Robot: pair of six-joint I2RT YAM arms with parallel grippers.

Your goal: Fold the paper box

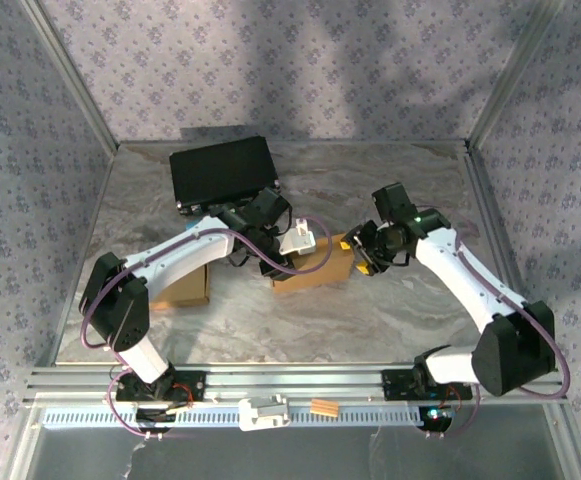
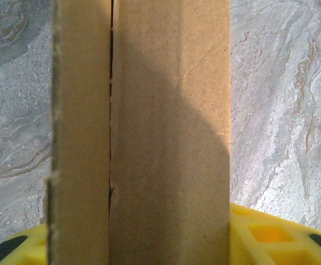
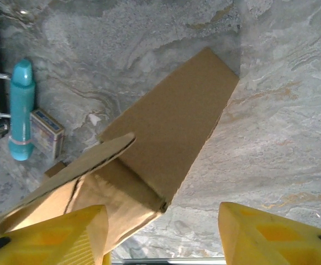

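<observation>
Box status: brown cardboard paper box [image 1: 315, 268] sits half-flattened at centre of the top view on the grey marbled tabletop [image 1: 390, 310], between both arms. Left yellow fingers [image 2: 270, 237] grip the box across its narrow side; right yellow fingers [image 3: 265, 232] are spread around the loose end flap [image 3: 77, 165], one touching card. Suggest left clamps firm while right closes squarely on the flap, then folds along the crease without twisting.
</observation>
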